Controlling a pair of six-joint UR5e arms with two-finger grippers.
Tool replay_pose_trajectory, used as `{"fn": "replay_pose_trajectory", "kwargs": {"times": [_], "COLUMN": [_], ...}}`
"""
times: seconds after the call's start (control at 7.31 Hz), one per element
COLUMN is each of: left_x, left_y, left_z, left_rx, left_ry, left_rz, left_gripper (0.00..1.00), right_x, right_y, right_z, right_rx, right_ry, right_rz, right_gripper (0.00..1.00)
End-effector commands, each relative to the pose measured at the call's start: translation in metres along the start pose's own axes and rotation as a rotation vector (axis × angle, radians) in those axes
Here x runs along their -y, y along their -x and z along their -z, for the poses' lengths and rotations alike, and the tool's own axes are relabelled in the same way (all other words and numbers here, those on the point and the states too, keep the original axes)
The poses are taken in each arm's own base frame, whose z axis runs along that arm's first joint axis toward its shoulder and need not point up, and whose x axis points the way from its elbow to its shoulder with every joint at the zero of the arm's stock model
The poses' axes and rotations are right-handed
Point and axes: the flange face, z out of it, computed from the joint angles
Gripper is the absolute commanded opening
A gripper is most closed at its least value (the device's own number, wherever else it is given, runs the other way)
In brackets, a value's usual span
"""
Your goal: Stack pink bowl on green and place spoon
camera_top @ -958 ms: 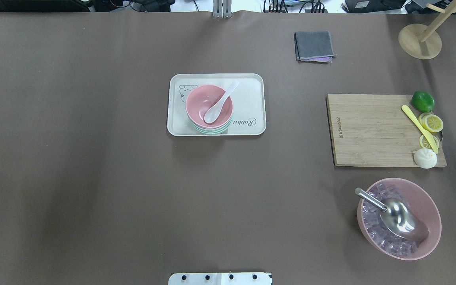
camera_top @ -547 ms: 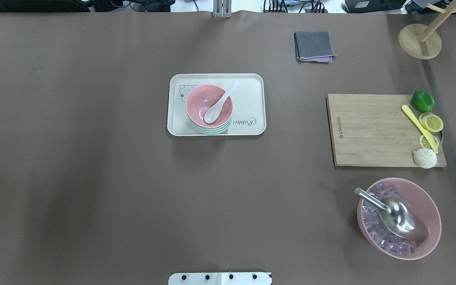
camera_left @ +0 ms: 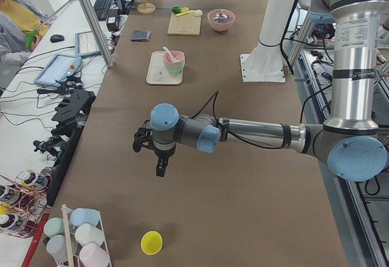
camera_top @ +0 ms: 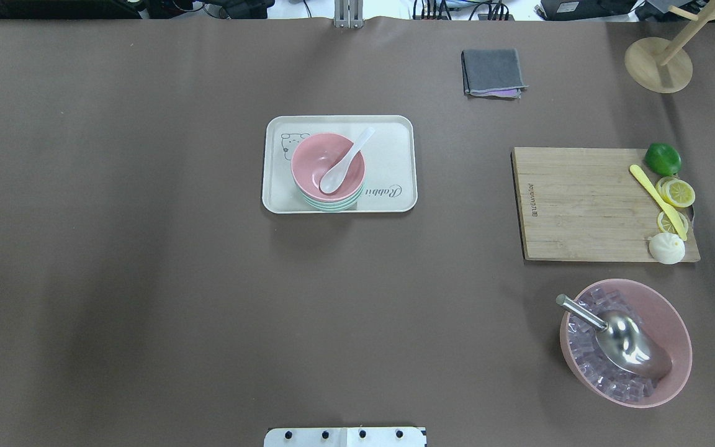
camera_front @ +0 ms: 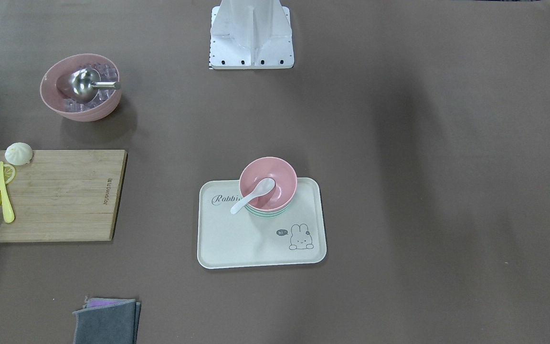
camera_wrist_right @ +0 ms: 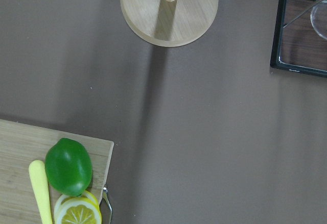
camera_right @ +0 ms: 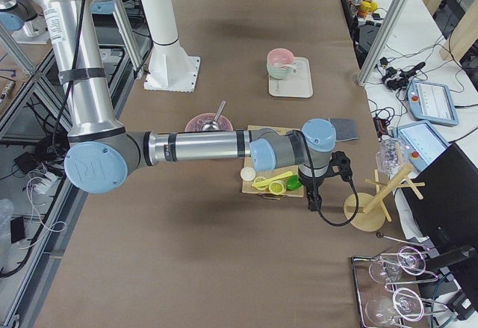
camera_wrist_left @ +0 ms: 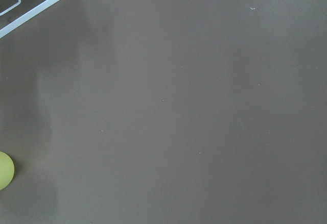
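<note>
The pink bowl (camera_top: 311, 162) sits stacked on the green bowl (camera_top: 332, 205) on the cream tray (camera_top: 395, 143) at the table's middle. The white spoon (camera_top: 340, 166) lies in the pink bowl with its handle over the rim. The stack also shows in the front-facing view (camera_front: 280, 179). My left gripper (camera_left: 159, 168) hangs over bare table far to the left, seen only in the exterior left view; it is open. My right gripper (camera_right: 312, 202) hangs past the cutting board's end, seen only in the exterior right view; it is open.
A wooden cutting board (camera_top: 581, 205) with lime, lemon slices, yellow knife and bun lies at the right. A large pink bowl (camera_top: 674, 323) holds ice and a metal scoop. A grey cloth (camera_top: 493, 71) and a wooden stand (camera_top: 658, 64) are at the back. A yellow cup (camera_left: 151, 242) sits far left.
</note>
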Motion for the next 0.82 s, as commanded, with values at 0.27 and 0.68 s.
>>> {"fn": "replay_pose_trajectory", "kwargs": {"times": [0.27,0.68], "left_x": [0.004,0.019], "left_y": [-0.006,-0.013], "left_z": [0.004,0.010], "left_rx": [-0.004,-0.006], "left_ry": [-0.011,-0.028], "left_rz": [-0.013,-0.031], "left_gripper": [0.98,0.98], "right_x": [-0.001,0.003], "right_y": [0.000,0.005], "right_z": [-0.002,-0.002], "right_rx": [0.001,0.000], "right_ry": [0.003,0.003], "right_rz": [-0.001,-0.001], "right_gripper": [1.00,1.00]}}
